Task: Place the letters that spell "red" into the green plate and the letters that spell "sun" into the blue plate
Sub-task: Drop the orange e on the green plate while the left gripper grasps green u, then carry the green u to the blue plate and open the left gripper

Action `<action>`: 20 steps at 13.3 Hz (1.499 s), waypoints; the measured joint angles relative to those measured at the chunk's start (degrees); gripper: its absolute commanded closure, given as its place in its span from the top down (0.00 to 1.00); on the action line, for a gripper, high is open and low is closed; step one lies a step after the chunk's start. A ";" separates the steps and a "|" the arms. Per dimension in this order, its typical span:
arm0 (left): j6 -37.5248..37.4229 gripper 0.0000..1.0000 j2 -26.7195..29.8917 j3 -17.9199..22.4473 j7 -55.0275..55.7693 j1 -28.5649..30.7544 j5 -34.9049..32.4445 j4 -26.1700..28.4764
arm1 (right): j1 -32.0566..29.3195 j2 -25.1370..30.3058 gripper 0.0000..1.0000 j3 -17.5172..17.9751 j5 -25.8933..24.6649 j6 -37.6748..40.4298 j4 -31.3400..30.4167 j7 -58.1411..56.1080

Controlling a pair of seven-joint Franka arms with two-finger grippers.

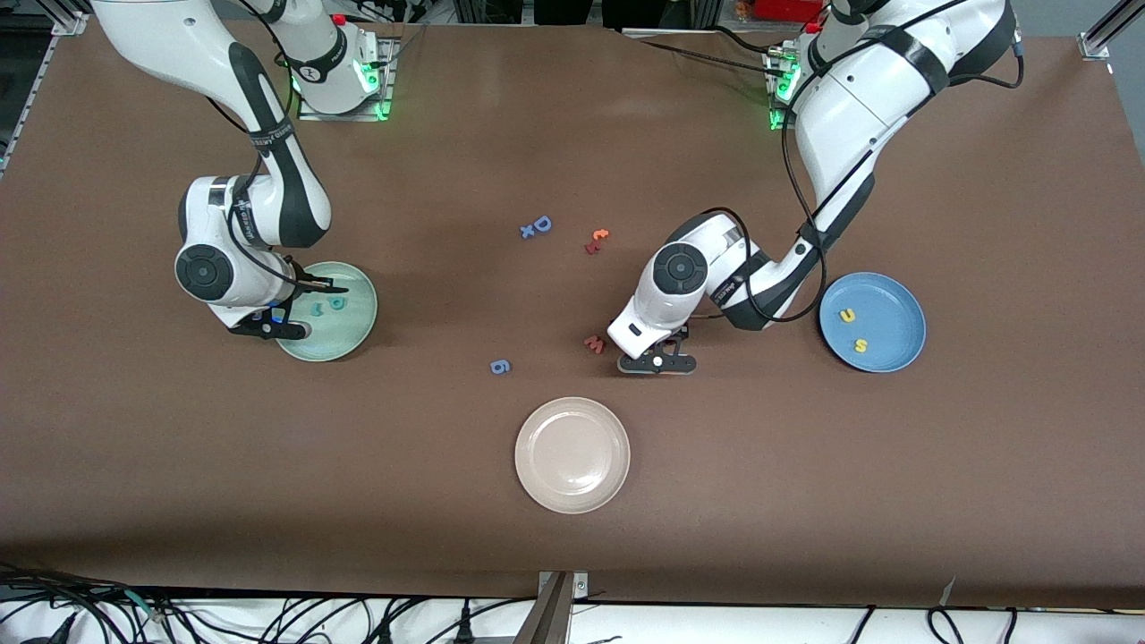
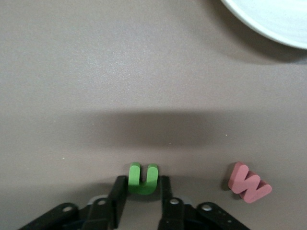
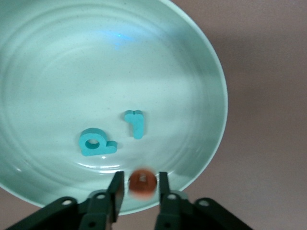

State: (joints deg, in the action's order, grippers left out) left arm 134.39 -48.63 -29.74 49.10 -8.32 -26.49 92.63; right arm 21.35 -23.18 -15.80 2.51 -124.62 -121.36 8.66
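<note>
My right gripper (image 1: 291,311) (image 3: 140,178) hangs over the green plate (image 1: 344,335) (image 3: 57,72), fingers open. The orange e (image 3: 142,183) shows blurred between them, a small gap on each side. A teal d (image 3: 96,143) and a teal r (image 3: 135,123) lie in that plate. My left gripper (image 1: 657,360) (image 2: 142,184) is down at the table, closing on the green n (image 2: 143,178), beside the pink w (image 1: 594,343) (image 2: 248,183). The blue plate (image 1: 894,309) at the left arm's end holds the yellow u (image 1: 846,315) and yellow s (image 1: 860,344).
A beige-white plate (image 1: 572,454) sits nearer the front camera, mid-table; a pale plate rim (image 2: 273,17) shows in the left wrist view. A blue g (image 1: 501,366), a blue D with a small x (image 1: 537,226) and two reddish letters (image 1: 597,240) lie loose mid-table.
</note>
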 measured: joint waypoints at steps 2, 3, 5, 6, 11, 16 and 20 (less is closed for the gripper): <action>0.00 0.27 0.00 0.00 0.30 -0.01 -0.02 0.00 | 0.01 0.07 0.99 0.00 0.00 -0.12 0.12 -0.01; 0.00 0.26 0.01 0.01 0.40 -0.01 -0.02 0.00 | 0.00 0.32 0.99 0.00 0.00 -0.01 0.53 -0.01; -0.03 0.23 0.03 0.03 0.55 -0.02 -0.03 0.00 | 0.01 1.59 0.99 -0.03 0.01 3.47 3.40 0.04; -0.02 0.22 0.03 0.03 0.60 -0.02 -0.03 0.00 | 0.01 2.49 0.99 -0.12 0.02 7.45 6.02 0.04; -0.13 0.17 0.06 0.28 0.86 0.24 -0.03 -0.69 | 0.00 5.14 0.99 -1.77 0.03 29.92 23.51 -0.01; -12.03 0.17 1.59 -1.79 -7.97 6.90 0.01 -3.38 | 0.02 5.36 1.00 -3.15 0.03 46.59 39.08 -0.14; -27.51 0.17 3.87 -5.79 -24.51 16.89 0.03 -3.56 | 0.01 5.37 1.00 -4.06 0.03 48.43 43.92 -0.57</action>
State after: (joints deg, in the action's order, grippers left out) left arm 106.88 -44.76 -35.53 24.58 8.57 -26.46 89.06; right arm 21.36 -17.81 -19.85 2.55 -76.19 -77.44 8.08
